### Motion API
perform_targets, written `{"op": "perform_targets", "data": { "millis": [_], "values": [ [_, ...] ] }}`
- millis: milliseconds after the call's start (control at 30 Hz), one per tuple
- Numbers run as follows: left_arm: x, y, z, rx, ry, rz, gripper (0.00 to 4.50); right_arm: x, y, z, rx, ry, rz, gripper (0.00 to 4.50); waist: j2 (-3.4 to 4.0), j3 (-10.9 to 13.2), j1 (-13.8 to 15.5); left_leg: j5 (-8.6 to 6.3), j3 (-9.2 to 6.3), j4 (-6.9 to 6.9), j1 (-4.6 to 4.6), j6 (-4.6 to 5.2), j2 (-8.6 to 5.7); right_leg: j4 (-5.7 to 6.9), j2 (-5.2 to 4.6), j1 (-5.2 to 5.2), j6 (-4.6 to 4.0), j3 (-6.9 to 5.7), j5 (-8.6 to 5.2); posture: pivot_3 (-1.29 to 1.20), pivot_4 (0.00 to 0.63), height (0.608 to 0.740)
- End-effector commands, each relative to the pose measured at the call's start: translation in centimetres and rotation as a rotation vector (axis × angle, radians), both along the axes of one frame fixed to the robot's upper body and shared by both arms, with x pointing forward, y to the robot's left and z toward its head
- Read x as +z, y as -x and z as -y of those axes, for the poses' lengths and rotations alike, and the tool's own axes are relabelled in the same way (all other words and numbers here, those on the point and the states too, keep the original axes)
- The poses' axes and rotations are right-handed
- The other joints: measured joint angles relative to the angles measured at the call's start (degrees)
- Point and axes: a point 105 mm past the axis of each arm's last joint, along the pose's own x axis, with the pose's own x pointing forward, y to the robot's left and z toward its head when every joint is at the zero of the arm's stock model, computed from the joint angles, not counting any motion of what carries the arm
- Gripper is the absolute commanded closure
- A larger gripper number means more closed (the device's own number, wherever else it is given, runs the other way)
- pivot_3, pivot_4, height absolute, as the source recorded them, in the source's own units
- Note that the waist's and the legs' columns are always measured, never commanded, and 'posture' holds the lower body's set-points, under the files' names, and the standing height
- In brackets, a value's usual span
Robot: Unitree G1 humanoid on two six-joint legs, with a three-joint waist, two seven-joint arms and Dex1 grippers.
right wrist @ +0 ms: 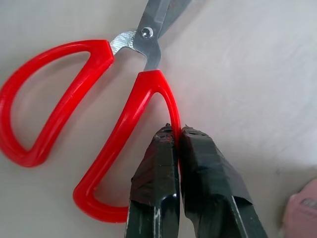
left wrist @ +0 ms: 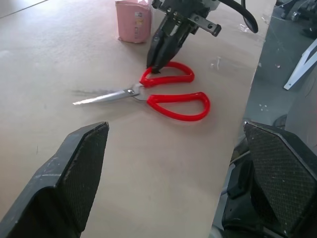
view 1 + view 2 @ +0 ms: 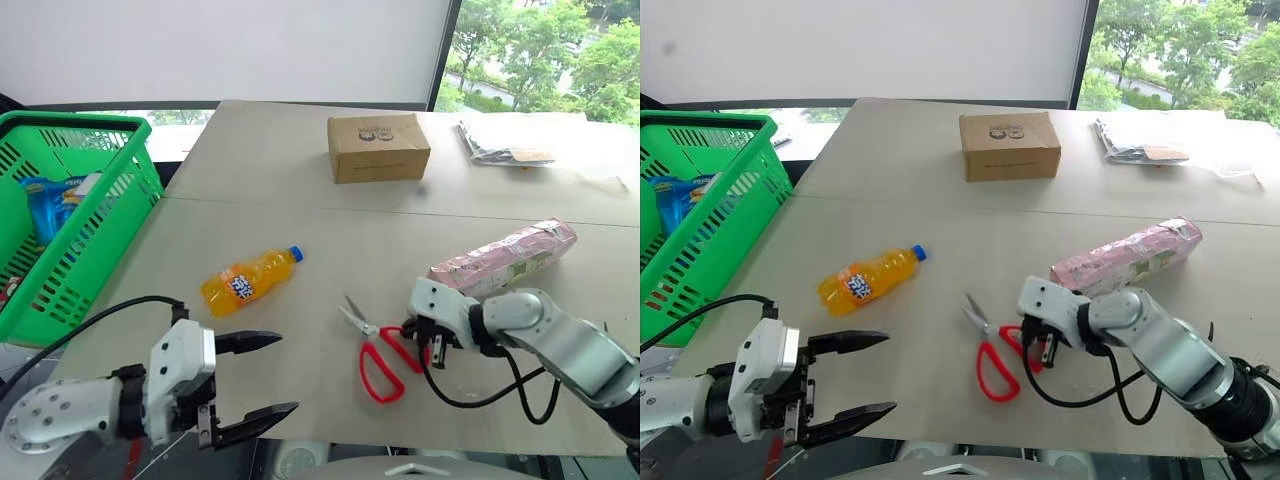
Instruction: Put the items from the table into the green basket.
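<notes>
The green basket (image 3: 122, 185) stands off the table's (image 3: 300, 215) left side. An orange soda bottle (image 3: 248, 281) lies on its side left of centre. The pink-and-green carton pack (image 3: 505, 258) lies at the right. Red-handled scissors (image 3: 365, 328) lie between them near the front edge. My right gripper (image 1: 177, 133) is shut on one red handle loop (image 1: 133, 106), pointing down at the tabletop. My left gripper (image 3: 265, 380) hovers open at the front left, below the bottle, nothing between its fingers; it faces the scissors (image 2: 148, 96) and the right gripper (image 2: 154, 64).
A brown cardboard box (image 3: 378, 147) sits at the back centre and a clear plastic-wrapped bundle (image 3: 505, 140) at the back right. A blue packet (image 3: 55, 205) lies inside the basket. The table's front edge runs on my side of the right gripper.
</notes>
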Motion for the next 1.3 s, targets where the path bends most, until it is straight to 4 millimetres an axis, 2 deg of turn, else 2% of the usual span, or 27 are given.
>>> {"op": "perform_targets", "data": {
  "millis": [33, 100, 233, 333, 467, 533, 633, 700, 767, 967, 1000, 1067, 1100, 1167, 1200, 1267, 1300],
  "values": [
    [0.1, -0.1, -0.1, -0.005, 0.024, 0.000, 0.00, 2.2, 0.1, 0.0, -0.018, -0.121, -0.012, 4.44, -0.01, -0.1, 0.0, 0.00, 0.00, 0.00, 0.00, 0.00, 0.00, 0.00, 0.00, 0.00, 0.01, 0.00, 0.01, 0.12, 0.062, 0.724],
    [0.4, -0.4, 0.0, 0.001, 0.044, 0.008, 0.00, 2.8, -0.3, 0.6, -0.047, -0.151, -0.012, 4.44, 0.01, -0.1, -0.1, 0.00, 0.01, -0.01, -0.01, 0.00, -0.01, 0.00, -0.01, 0.00, 0.02, 0.01, 0.01, 0.12, 0.062, 0.724],
    [1.1, -1.1, 0.3, 0.006, 0.099, 0.034, 0.00, 5.9, -3.0, 1.8, -0.177, -0.296, 0.047, 4.44, 0.05, -0.2, -0.3, 0.00, 0.02, 0.00, 0.00, 0.01, -0.03, 0.01, -0.02, 0.00, 0.02, 0.01, 0.02, 0.12, 0.062, 0.724],
    [2.6, -2.2, 0.9, 0.027, 0.189, 0.081, 0.00, 8.0, -5.2, 2.8, -0.283, -0.388, 0.094, 4.44, 0.08, -0.3, -0.5, 0.00, 0.08, 0.05, 0.04, 0.01, -0.03, 0.20, 0.01, -0.03, 0.00, 0.11, 0.04, 0.09, 0.048, 0.724],
    [4.8, -3.7, 1.5, 0.057, 0.304, 0.140, 0.00, 10.1, -7.6, 5.1, -0.398, -0.434, 0.179, 4.44, 0.14, -0.6, -0.4, 0.01, 0.06, 0.05, 0.06, 0.00, -0.07, 0.35, 0.01, -0.06, -0.01, 0.10, 0.05, 0.09, 0.039, 0.724],
    [6.1, -5.0, 2.0, 0.079, 0.386, 0.184, 0.00, 12.1, -10.6, 8.2, -0.572, -0.466, 0.300, 4.44, 0.35, -0.8, -0.5, 0.01, 0.08, 0.07, 0.06, 0.00, -0.09, 0.39, 0.00, -0.08, -0.01, 0.14, 0.06, 0.08, 0.028, 0.724],
    [6.8, -6.1, 2.3, 0.100, 0.422, 0.211, 0.00, 13.8, -13.1, 11.3, -0.754, -0.514, 0.408, 4.44, 0.36, -1.2, -0.7, 0.02, 0.27, 0.15, 0.11, 0.00, -0.21, 0.65, 0.12, -0.13, 0.00, 0.28, 0.07, 0.07, 0.023, 0.724],
    [7.0, -7.4, 2.1, 0.161, 0.429, 0.242, 0.00, 14.8, -14.3, 12.9, -0.851, -0.564, 0.455, 3.78, 0.34, -1.5, -0.8, 0.02, 0.39, 0.13, 0.17, 0.00, -0.21, 0.67, 0.34, -0.14, 0.00, 0.42, 0.06, 0.06, 0.021, 0.724],
    [7.2, -8.4, 2.1, 0.205, 0.444, 0.264, 0.00, 15.1, -15.2, 14.0, -0.918, -0.538, 0.516, 3.21, 0.38, -1.7, -1.0, 0.02, 0.40, 0.12, 0.20, 0.00, -0.18, 0.71, 0.42, -0.15, 0.00, 0.57, 0.06, 0.05, 0.018, 0.724],
    [6.8, -9.7, 1.9, 0.254, 0.421, 0.279, 0.00, 14.8, -16.4, 19.0, -1.123, -0.356, 0.715, 0.32, 0.53, -2.1, -1.9, 0.03, 0.44, 0.12, 0.18, 0.00, -0.16, 0.74, 0.47, -0.19, -0.01, 0.69, 0.07, 0.05, 0.011, 0.724],
    [6.8, -9.8, 1.8, 0.263, 0.418, 0.284, 0.00, 15.0, -16.3, 19.4, -1.122, -0.329, 0.757, 0.04, 0.55, -2.2, -2.0, 0.03, 0.48, 0.12, 0.16, 0.00, -0.18, 0.74, 0.46, -0.21, -0.01, 0.74, 0.07, 0.05, 0.011, 0.724],
    [6.6, -9.8, 1.4, 0.280, 0.396, 0.292, 0.00, 15.4, -16.2, 19.1, -1.090, -0.393, 0.760, 0.04, 0.60, -2.2, -2.1, 0.03, 0.55, 0.11, 0.13, 0.00, -0.18, 0.74, 0.46, -0.27, 0.01, 0.81, 0.08, 0.05, 0.011, 0.724],
    [6.5, -9.8, 1.2, 0.287, 0.377, 0.292, 0.00, 15.7, -16.1, 18.2, -1.036, -0.459, 0.743, 0.04, 0.65, -2.2, -2.3, 0.02, 0.56, 0.11, 0.13, 0.00, -0.17, 0.74, 0.46, -0.28, 0.01, 0.83, 0.08, 0.05, 0.011, 0.724],
    [5.5, -9.6, 0.3, 0.301, 0.293, 0.282, 0.00, 16.2, -15.1, 15.3, -0.820, -0.525, 0.723, 0.04, 0.68, -2.3, -2.8, 0.02, 0.63, 0.07, 0.18, 0.00, -0.09, 0.77, 0.56, -0.31, 0.01, 0.92, 0.08, 0.05, 0.011, 0.724],
    [4.8, -9.7, -0.4, 0.329, 0.236, 0.276, 0.00, 15.8, -14.2, 13.7, -0.696, -0.527, 0.679, 0.04, 0.71, -2.3, -3.0, 0.02, 0.63, 0.05, 0.20, 0.00, -0.07, 0.77, 0.58, -0.31, 0.01, 0.92, 0.08, 0.05, 0.011, 0.724],
    [3.1, -10.8, -3.0, 0.462, 0.062, 0.268, 0.00, 13.8, -10.7, 10.2, -0.408, -0.540, 0.463, 0.04, 0.80, -2.4, -2.9, 0.02, 0.57, 0.00, 0.22, 0.01, -0.02, 0.78, 0.60, -0.31, 0.00, 0.86, 0.07, 0.08, 0.011, 0.724],
    [2.7, -11.2, -4.0, 0.509, 0.003, 0.276, 0.00, 13.2, -9.1, 9.0, -0.307, -0.547, 0.393, 0.04, 0.81, -2.4, -2.6, 0.02, 0.49, -0.02, 0.21, 0.01, -0.02, 0.78, 0.60, -0.31, -0.01, 0.78, 0.07, 0.08, 0.011, 0.724]
  ]
}}
